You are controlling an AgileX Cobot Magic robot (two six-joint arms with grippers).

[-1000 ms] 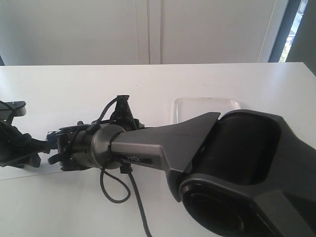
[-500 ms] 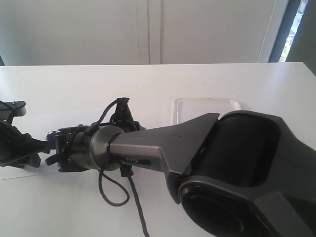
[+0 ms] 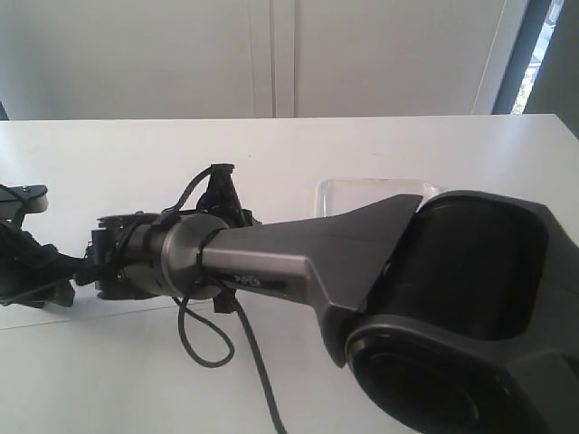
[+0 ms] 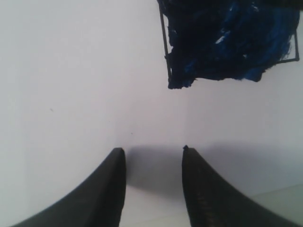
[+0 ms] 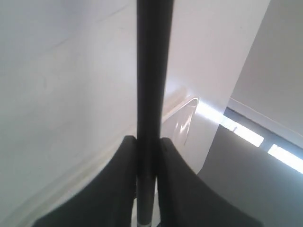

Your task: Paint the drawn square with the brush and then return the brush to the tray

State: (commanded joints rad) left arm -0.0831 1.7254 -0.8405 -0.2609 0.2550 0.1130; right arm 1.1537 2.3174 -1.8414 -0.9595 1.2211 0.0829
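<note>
In the exterior view, our right arm (image 3: 271, 262) lay across the table (image 3: 136, 154), hiding part of the tray (image 3: 375, 192). In the left wrist view, our left gripper (image 4: 154, 155) stood released near the largely painted drawn square (image 4: 227, 42). In the right wrist view, our right gripper (image 5: 147, 144) clenched the brush (image 5: 151, 71).

1. A white table (image 3: 380, 149) lies flat beneath my claw (image 5: 147, 142) and spreads out on every side of it, its top matte and evenly pale.
2. Beyond my claw, past the table's far edge, stands a pale wall (image 3: 136, 54) of flat panels, with a narrow vertical strip (image 3: 283, 54) between two of them.
3. Well off to my claw's right, where the wall ends, a window (image 3: 545, 36) slants up in a dark frame (image 3: 517, 54), with blurred green outside.
4. The light is soft, cool daylight, whitening table and wall alike.
</note>
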